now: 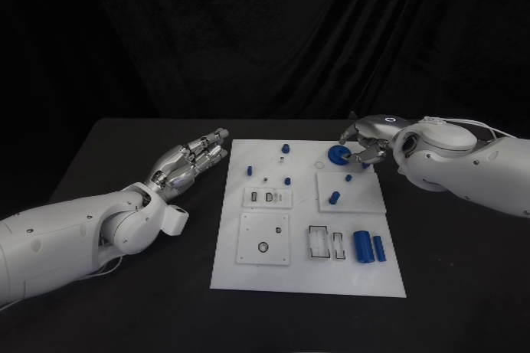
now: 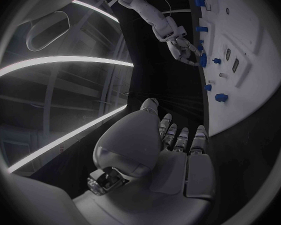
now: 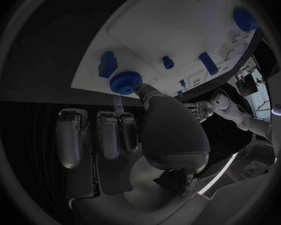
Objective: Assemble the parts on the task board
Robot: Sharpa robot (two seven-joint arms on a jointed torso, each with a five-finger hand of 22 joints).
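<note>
1. Nearest me, two blue cylinders (image 1: 369, 247) lay at about five o'clock on the task board (image 1: 309, 280).
2. Up at one o'clock, my right hand (image 1: 368, 141) pinched the blue gear (image 1: 338, 154) at the board's far edge.
3. My left hand (image 1: 190, 162) hovered off the nine o'clock edge, fingers straight, holding nothing.
4. I judged the gear light, rigid and smooth; gripping across its toothed rim looked safest.

A black table (image 1: 132, 292) stands before a black curtain (image 1: 265, 47) hanging behind it.
</note>
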